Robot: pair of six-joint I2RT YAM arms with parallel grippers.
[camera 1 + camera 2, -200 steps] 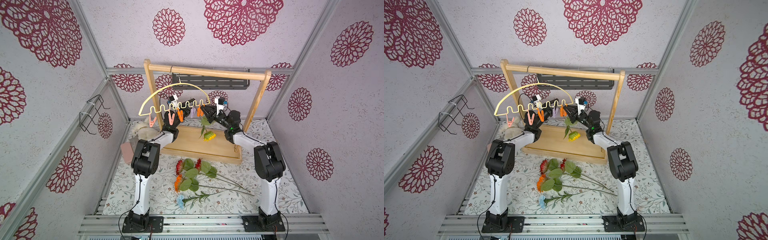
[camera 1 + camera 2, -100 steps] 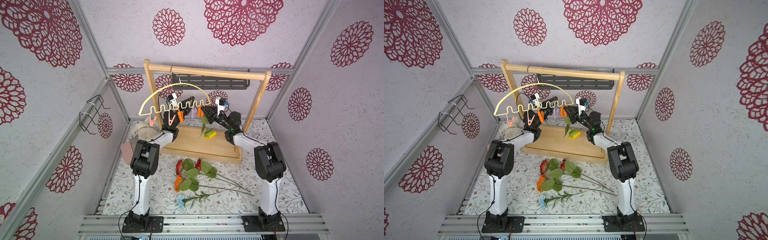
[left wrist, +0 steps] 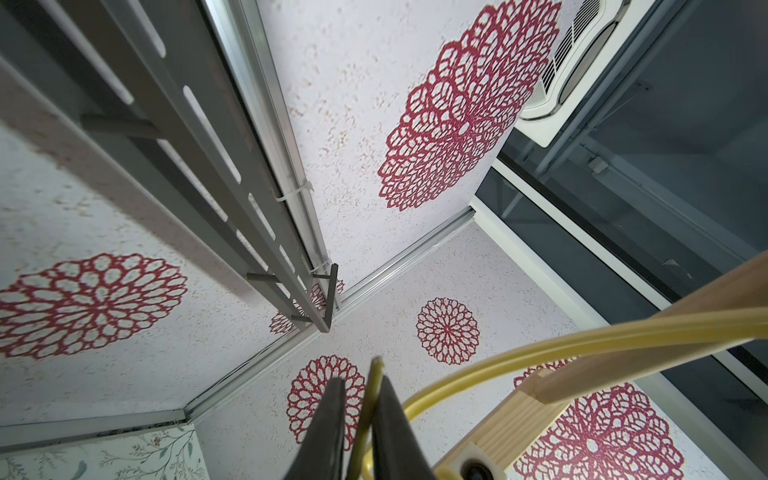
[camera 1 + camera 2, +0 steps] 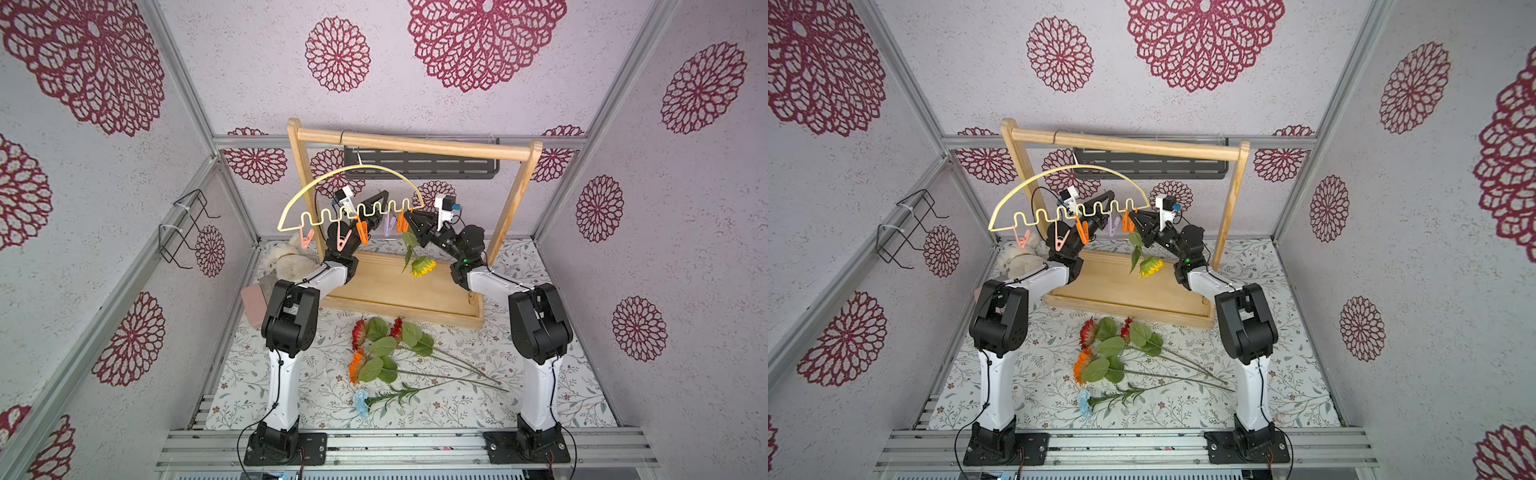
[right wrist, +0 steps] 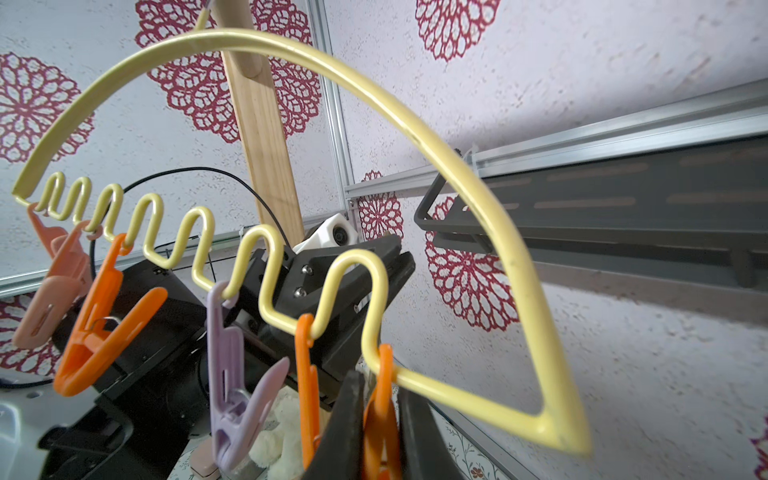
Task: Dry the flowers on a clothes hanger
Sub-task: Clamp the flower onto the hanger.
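Yellow flower [image 4: 423,266] hangs on hanger [image 4: 365,166], four flowers [image 4: 382,353] below.

Top views overhead, wrist views close, apparently upward, sharing hanger [image 5: 415,135]

Glossy, seemingly plastic-coated clothes hanger [image 5: 513,266]

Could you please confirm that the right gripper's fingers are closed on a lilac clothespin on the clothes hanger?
Not quite. The right gripper has its fingers closed on an orange clothespin on the clothes hanger, not a lilac one. The lilac clothespin hangs free further along the wavy bar. The right wrist view shows this.
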